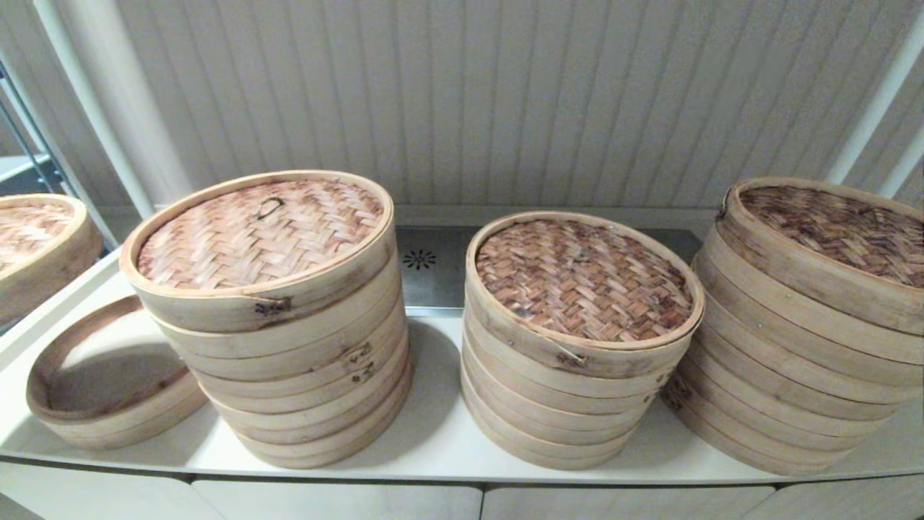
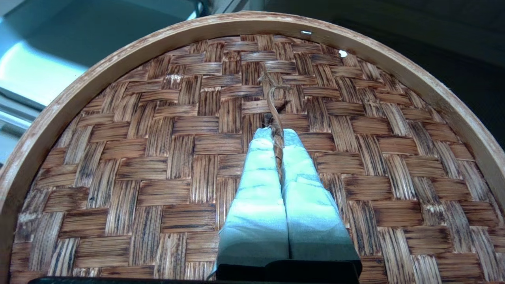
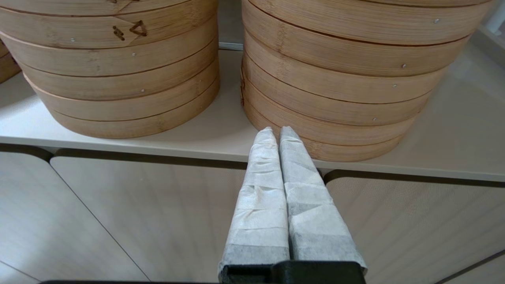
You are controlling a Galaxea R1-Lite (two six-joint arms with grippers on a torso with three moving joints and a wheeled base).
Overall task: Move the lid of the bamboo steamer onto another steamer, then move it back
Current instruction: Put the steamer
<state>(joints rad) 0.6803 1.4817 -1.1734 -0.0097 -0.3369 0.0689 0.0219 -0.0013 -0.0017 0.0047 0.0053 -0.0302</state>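
The left gripper [image 2: 276, 132] has its fingers pressed shut on the thin loop handle [image 2: 274, 102] of the bamboo steamer lid [image 2: 158, 165]. Pinching that small loop looks like the only way to carry so wide a lid level. From where I stand the arm itself is out of sight, but the lid [image 1: 32, 235] shows well out to the left of the tall stack [image 1: 289, 361], slightly tilted. It seems to hang clear of the surface [image 1: 433, 433], though I can't see what lies under it.

Just left of that stack, low on the surface, sits an open steamer basket [image 1: 108, 412] with nothing covering it. I'd guess it is where the lid belongs or is bound.

The stack's own lid [image 1: 260, 235] has a dark stitched joint on its rim, so it is a different one. To the stack's right stand two more stacks with darker brown lids [image 1: 585, 278].

The right gripper [image 3: 276, 132] is parked low in front of the surface edge, fingers closed on nothing.

I can read no brand or label, only small burnt marks [image 3: 130, 30] on one steamer wall, a triangle and some strokes.
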